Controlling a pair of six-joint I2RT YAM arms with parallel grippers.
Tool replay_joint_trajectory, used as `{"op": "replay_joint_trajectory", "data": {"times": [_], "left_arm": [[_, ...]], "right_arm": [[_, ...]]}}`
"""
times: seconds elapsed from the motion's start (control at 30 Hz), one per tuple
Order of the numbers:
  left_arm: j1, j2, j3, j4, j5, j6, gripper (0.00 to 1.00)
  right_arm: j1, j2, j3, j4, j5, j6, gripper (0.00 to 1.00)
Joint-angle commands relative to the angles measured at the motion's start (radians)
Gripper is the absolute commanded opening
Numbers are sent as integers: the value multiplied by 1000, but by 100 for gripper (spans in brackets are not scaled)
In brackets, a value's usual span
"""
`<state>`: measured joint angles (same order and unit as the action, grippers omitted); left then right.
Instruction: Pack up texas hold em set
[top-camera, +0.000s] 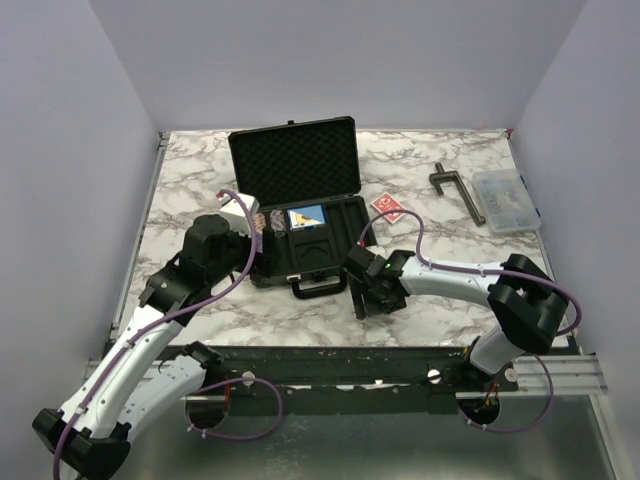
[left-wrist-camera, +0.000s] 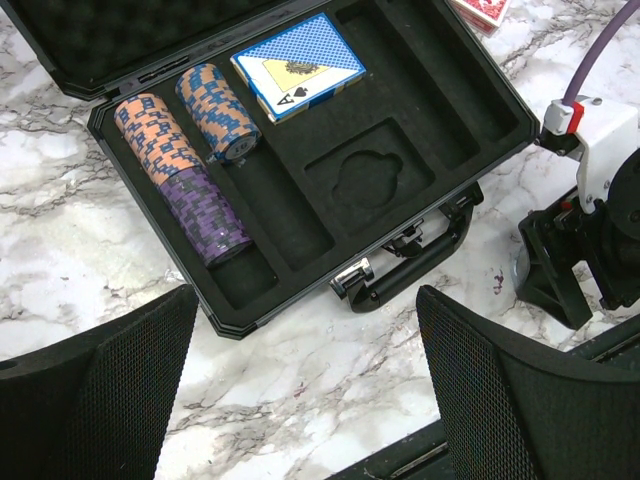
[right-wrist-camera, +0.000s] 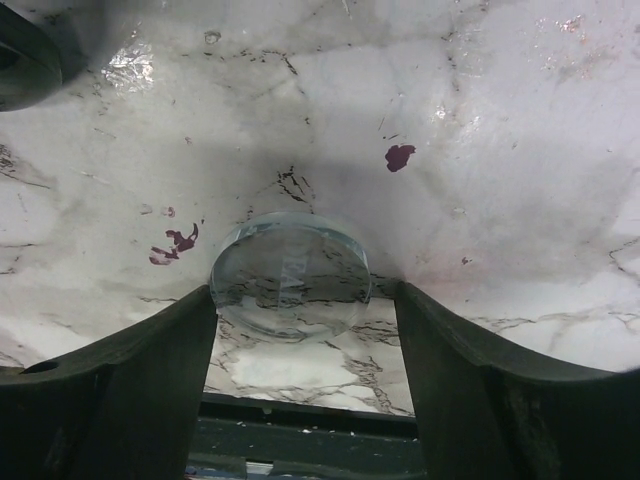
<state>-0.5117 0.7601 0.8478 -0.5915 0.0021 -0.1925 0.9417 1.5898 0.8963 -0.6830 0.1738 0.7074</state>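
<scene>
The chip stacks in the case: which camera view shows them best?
Left wrist view: the chip stacks lie near and sharp in the black case. Top external shows them tiny, beside the left arm. Right wrist shows none of them.

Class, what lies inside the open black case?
Chip stacks in the left slots, a blue card deck beside them; other slots show bare foam. Anything under the deck is covered.

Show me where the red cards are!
In the top view, the red cards lie just right of the open black case, left of the T-shaped tool.
</scene>
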Motion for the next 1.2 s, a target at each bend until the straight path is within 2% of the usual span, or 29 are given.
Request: {"op": "replay_joint_trajectory", "data": {"times": [0.0, 0.2, 0.37, 0.53, 0.73, 0.93, 1.03, 1.17], "left_arm": [[1, -13, -10, 9, -19, 11, 90], [1, -8, -10, 9, -19, 11, 90], [1, -13, -12, 9, -22, 11, 90], [1, -13, -13, 9, -21, 11, 90], [1, -17, -14, 10, -23, 11, 90], [1, -18, -13, 9, -23, 11, 90], [1, -18, -13, 9, -22, 12, 90], [1, -15, -15, 9, -22, 12, 90]], "right_arm": [[3, 10, -3, -20, 60, -14, 75], [4, 6, 3, -12, 46, 86, 75], [4, -5, -8, 20, 46, 158, 69], [4, 17, 7, 28, 49, 163, 64], [3, 31, 20, 5, 43, 68, 57], [4, 0, 35, 11, 15, -151, 57], [4, 1, 37, 16, 26, -210, 60], [4, 26, 37, 22, 18, -224, 70]]}}
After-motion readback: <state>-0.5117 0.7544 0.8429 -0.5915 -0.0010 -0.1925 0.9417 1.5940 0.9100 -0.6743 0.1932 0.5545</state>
